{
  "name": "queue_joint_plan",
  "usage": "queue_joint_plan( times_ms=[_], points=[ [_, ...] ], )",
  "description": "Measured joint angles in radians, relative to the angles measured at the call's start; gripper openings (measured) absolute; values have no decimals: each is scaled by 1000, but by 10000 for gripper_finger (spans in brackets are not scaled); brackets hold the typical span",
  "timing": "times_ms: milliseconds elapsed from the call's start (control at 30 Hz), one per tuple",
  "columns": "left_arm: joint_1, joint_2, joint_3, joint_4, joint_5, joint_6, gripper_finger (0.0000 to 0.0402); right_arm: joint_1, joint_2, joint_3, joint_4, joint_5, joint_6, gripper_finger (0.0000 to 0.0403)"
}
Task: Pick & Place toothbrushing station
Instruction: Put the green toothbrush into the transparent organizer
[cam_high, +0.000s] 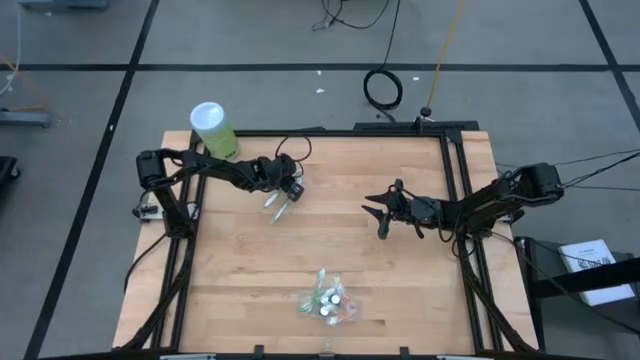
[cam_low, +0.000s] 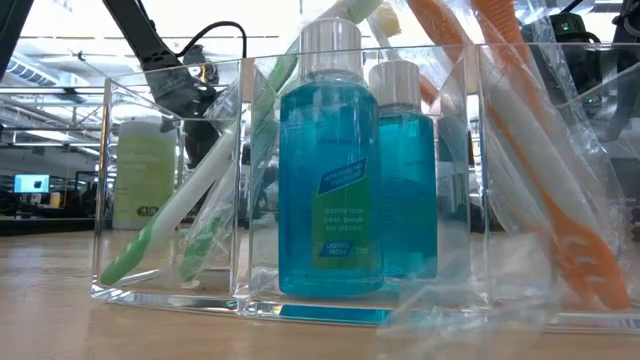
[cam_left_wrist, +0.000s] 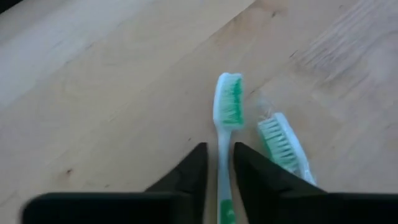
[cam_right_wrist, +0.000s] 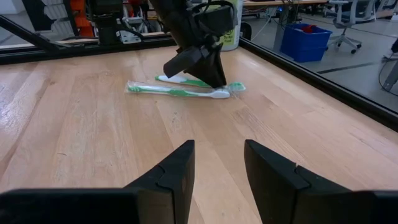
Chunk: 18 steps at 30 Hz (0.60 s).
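Two green-white toothbrushes (cam_high: 277, 206) lie side by side on the wooden table at the far left. My left gripper (cam_high: 290, 192) slants down onto them, closing on one toothbrush (cam_left_wrist: 228, 102). The other toothbrush (cam_left_wrist: 281, 142) lies beside it in a clear wrapper. The toothbrushing station (cam_high: 325, 300) stands near the front edge: a clear box (cam_low: 300, 300) with two blue white-capped bottles (cam_low: 330, 180), green-white brushes and orange brushes in crinkly plastic. My right gripper (cam_high: 384, 216) hovers open at mid-table right, with nothing between its fingers (cam_right_wrist: 180, 171). My left gripper has the toothbrush's slim neck (cam_left_wrist: 221, 163), just behind the bristle head, between its two fingers. The fingers slant down from the table's left and lie along the brush. The toothbrush lies flat on the table, head pointing away from the gripper.
A green canister with a white lid (cam_high: 213, 128) stands at the table's far left corner. A black frame rail (cam_high: 455, 190) runs along the table's right and far edges. Bare wood lies between the two grippers and the station.
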Motion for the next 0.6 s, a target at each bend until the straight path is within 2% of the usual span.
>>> queue_joint_plan(
  times_ms=[100, 167, 433, 600],
  points=[
    [6, 0, 0, -20, 11, -1, 29, 0, 0, 0, 0, 0, 0, 130],
    [10, 0, 0, -24, 11, -3, 12, 0, 0, 0, 0, 0, 0, 130],
    [14, -29, -2, -22, 22, -8, 7, 0, 0, 0, 0, 0, 0, 130],
    [-18, -133, -5, -28, 21, -2, 7, 0, 0, 0, 0, 0, 0, 130]
  ],
)
